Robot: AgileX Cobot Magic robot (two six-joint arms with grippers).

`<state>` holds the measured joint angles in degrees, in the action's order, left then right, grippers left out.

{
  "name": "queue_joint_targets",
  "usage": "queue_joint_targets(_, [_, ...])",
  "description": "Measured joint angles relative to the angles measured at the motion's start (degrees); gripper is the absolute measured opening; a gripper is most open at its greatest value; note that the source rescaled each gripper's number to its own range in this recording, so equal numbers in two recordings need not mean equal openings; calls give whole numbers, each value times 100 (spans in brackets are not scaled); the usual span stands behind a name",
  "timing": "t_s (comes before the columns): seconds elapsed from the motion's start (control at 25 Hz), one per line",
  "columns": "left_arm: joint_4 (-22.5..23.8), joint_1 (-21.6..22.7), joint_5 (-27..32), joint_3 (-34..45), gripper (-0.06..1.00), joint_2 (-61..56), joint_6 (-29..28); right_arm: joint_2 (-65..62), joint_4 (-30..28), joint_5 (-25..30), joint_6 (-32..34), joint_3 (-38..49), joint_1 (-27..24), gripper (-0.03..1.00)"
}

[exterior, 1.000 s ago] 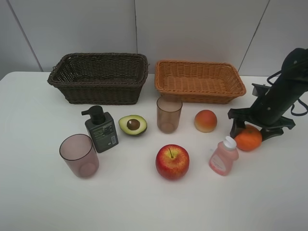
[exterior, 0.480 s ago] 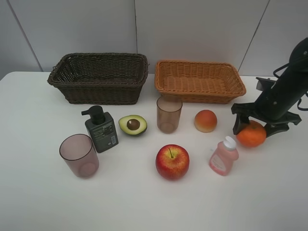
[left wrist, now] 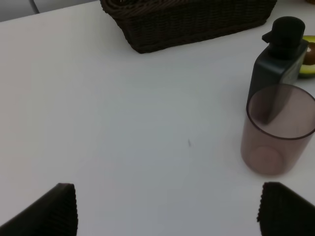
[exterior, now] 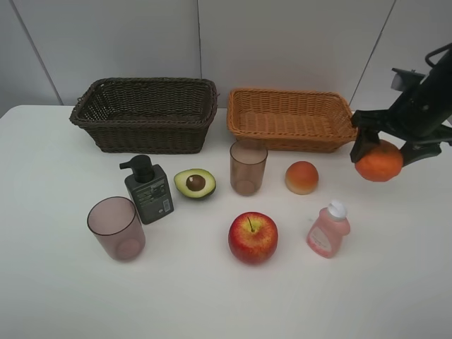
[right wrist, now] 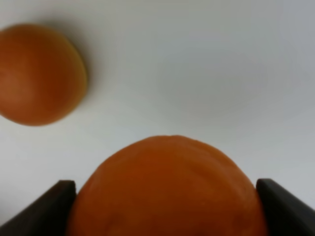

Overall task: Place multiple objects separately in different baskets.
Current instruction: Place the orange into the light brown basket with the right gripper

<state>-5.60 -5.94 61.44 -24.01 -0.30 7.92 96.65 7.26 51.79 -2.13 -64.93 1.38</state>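
My right gripper [exterior: 379, 152] is shut on the orange tangerine [exterior: 379, 161] and holds it in the air, just right of the light orange-tan basket [exterior: 292, 119]. The tangerine fills the right wrist view [right wrist: 167, 189], with the peach-coloured fruit [right wrist: 38, 73] at its upper left. On the table lie the peach-coloured fruit [exterior: 301, 176], red apple [exterior: 253, 237], pink bottle [exterior: 328, 229], halved avocado [exterior: 195, 183], green pump bottle [exterior: 147, 189] and two mauve cups [exterior: 248, 167] [exterior: 116, 228]. The dark brown basket [exterior: 145, 114] stands at the back left. My left gripper [left wrist: 165, 209] is open over bare table.
The left wrist view shows the near mauve cup [left wrist: 279, 129], the pump bottle [left wrist: 278, 61] behind it and the dark basket [left wrist: 187, 19]. The white table [exterior: 212, 296] ends at a wall behind the baskets.
My right gripper has lifted the tangerine off the table and carried it up and back, level with the tan basket's right end. Nothing else has moved.
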Motion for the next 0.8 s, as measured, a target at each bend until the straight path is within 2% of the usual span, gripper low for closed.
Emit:
queue_joint_targets(0.24, [0, 0, 0, 0, 97, 0, 0, 0, 5, -28, -349, -665, 0, 62])
queue_joint_targets(0.56, [0, 0, 0, 0, 97, 0, 0, 432, 181, -1127, -952, -1388, 137, 62])
queue_joint_targets(0.8, [0, 0, 0, 0, 97, 0, 0, 1148, 290, -1920, -1018, -1950, 404, 62])
